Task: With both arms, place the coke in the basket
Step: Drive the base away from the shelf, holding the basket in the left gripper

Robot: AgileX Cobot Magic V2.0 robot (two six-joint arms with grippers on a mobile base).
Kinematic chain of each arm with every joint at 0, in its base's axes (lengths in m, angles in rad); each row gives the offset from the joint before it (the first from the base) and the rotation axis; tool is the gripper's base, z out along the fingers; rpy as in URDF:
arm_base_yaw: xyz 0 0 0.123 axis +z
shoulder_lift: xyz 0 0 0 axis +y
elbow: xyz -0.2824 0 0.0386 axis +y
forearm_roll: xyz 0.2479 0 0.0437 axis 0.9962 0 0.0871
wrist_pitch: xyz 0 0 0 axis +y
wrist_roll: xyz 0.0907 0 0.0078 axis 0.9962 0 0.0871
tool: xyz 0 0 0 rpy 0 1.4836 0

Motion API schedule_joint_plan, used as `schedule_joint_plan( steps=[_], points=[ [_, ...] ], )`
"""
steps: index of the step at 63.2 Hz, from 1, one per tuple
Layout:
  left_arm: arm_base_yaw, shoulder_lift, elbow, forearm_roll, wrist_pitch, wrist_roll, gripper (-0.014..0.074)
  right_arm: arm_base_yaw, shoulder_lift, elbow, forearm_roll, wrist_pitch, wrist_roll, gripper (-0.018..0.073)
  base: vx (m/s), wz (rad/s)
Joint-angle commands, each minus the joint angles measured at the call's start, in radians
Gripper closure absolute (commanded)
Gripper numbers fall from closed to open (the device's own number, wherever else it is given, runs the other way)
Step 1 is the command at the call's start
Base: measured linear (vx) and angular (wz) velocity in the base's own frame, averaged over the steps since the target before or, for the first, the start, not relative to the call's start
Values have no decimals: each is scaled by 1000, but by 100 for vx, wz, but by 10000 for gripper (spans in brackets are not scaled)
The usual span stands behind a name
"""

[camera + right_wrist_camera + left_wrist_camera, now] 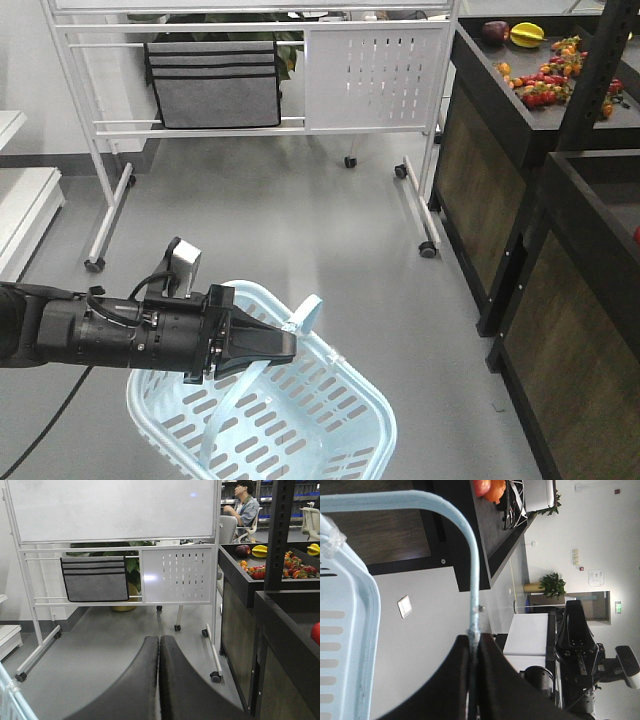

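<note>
**A:** What does the front camera give you that the wrists don't?

**B:** Most of the basket (384, 418). It's pale blue plastic with slotted walls and a rounded rim, tilted, low over the smooth grey floor. My left gripper (286, 346) reaches in from the left, black and tapered, with its tips at a swing handle (306, 314). I can't tell whether the basket touches the floor.

**A:** And the left wrist?

**B:** That one is close up. I see two black fingers (502, 680) clamped on the thin blue handle bar, with only the bar between them. The basket's rim runs down the left edge of the picture. Past the handle is a dark shelf (485, 535) with orange fruit.

**A:** The right side?

**B:** Its own camera and the left wrist camera show my right gripper (159, 642). Its curved matte fingers are pressed together with nothing between them. It faces a whiteboard (115, 507) on casters, with a grey fabric pouch (95, 577) hung beneath. A dark tray (232, 575) of fruit stands to the right.
</note>
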State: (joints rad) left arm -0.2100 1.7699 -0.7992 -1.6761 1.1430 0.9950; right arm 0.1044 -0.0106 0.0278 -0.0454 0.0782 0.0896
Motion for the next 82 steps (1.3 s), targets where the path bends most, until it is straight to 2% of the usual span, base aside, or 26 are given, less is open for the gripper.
schedule_joint_plan(
  steps=[1, 82],
  points=[
    [-1, -51, -16, -103, 90, 6, 603, -3, -18, 11, -4, -78, -5, 569, 16, 0],
    [-1, -51, -16, -103, 90, 6, 603, -3, -18, 11, -4, -78, -5, 569, 19, 1]
  ],
)
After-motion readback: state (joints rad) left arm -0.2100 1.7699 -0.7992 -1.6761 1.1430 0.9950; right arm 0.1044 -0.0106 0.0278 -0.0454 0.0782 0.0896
